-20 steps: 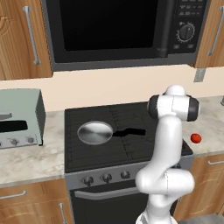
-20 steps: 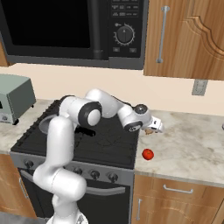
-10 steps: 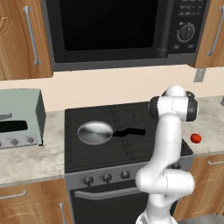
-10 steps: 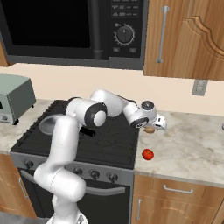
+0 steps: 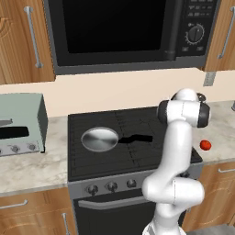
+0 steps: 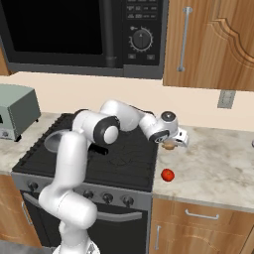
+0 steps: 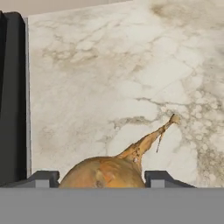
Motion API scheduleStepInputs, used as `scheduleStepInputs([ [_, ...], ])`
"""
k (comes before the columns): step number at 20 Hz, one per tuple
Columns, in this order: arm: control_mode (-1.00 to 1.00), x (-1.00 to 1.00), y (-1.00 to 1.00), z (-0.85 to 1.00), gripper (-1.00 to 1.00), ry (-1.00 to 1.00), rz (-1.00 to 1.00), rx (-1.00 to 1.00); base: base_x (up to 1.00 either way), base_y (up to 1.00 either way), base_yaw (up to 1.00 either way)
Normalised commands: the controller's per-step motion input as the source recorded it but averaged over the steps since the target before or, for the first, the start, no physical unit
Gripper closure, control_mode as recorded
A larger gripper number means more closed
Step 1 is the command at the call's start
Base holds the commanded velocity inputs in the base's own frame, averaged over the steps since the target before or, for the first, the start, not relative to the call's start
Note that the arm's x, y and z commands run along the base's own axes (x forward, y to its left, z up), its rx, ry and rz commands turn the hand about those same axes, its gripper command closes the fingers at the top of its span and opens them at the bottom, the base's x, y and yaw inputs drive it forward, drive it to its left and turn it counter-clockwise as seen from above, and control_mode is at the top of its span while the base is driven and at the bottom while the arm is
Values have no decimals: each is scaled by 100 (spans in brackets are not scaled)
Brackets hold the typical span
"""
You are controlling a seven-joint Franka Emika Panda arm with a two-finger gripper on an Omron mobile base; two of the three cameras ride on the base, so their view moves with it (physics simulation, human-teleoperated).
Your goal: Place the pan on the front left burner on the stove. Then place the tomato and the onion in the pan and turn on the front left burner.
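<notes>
Pincer [image 7: 101,177] lowered, straddling onion [image 7: 105,171].

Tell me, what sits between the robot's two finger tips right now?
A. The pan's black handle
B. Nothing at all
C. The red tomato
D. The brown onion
D: in the hand view the onion sits between the two dark fingertips of the gripper, on the marble counter, while the tomato lies apart nearer the counter's front edge and the pan rests on the stove.
</notes>
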Motion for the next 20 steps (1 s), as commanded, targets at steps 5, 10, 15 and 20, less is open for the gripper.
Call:
scheduleStepInputs([
  [5,-100,-74,32,5,100,-12,-4,0,0,0,0],
  [10,-100,-77,33,38,100,-21,-4,-6,0,0,0],
  [15,-100,-54,30,65,100,-17,-3,-7,0,0,0],
  [20,-100,-28,26,69,100,-4,-1,-2,0,0,0],
])
